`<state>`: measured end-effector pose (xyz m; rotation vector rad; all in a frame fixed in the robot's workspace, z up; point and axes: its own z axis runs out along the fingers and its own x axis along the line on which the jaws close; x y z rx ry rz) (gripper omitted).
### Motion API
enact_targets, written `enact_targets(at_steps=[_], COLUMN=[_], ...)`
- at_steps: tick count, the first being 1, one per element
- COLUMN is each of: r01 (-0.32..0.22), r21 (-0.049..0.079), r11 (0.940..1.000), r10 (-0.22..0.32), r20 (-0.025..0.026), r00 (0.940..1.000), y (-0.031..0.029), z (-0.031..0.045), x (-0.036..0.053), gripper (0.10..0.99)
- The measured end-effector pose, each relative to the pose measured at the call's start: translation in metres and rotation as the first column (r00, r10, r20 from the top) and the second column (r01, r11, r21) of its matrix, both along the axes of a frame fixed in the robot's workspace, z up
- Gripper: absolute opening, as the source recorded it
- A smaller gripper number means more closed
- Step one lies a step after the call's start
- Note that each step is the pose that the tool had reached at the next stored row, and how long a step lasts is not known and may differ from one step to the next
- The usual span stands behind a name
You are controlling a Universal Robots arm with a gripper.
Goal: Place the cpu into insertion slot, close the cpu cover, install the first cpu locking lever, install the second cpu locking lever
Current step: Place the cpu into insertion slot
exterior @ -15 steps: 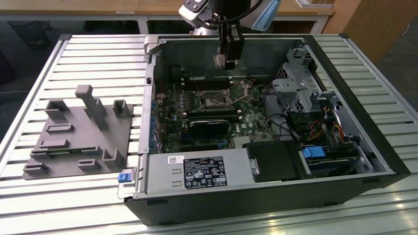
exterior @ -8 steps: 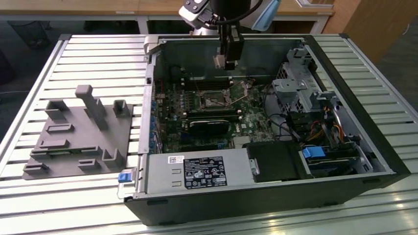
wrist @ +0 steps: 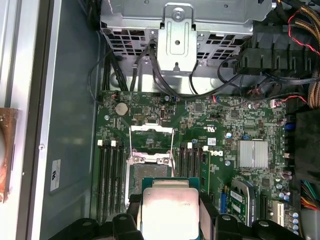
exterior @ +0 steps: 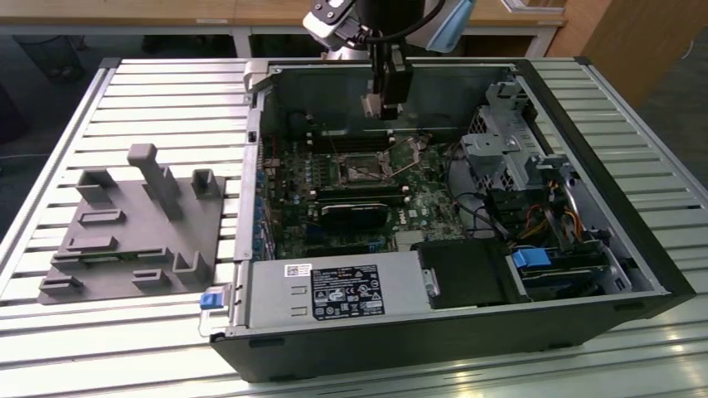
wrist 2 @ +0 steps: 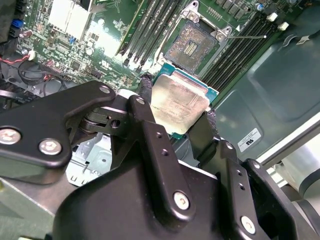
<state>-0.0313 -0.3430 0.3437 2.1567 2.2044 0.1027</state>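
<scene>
End effector [exterior: 380, 105] clamped on chip [wrist 2: 179, 102] by 2 opposite edges, hovering above open socket [wrist 2: 192, 46] inside computer case [exterior: 619, 249]. Cover [wrist: 150, 141] raised. Keep chip level; square your corners to socket.

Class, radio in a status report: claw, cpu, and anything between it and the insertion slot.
Claw shut on cpu, held clear above the board. Insertion slot empty, cpu cover swung open. Nothing seen in the way.

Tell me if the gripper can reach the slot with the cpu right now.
Probably yes: the gripper holds the cpu above the slot, whose cover is swung open, and nothing lies between them.
</scene>
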Motion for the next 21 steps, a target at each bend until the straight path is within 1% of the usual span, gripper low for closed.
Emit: enact_targets(at_steps=[18, 21], r01=[0.006, 0.018], r21=[0.0, 0.0], r11=[1.0, 0.9998], r10=[-0.006, -0.018], r20=[0.0001, 0.0002], r00=[1.0, 0.9998], y=[0.0, 0.0], z=[-0.0033, -0.0037], x=[0.0, 0.0], gripper=[0.541, 0.541])
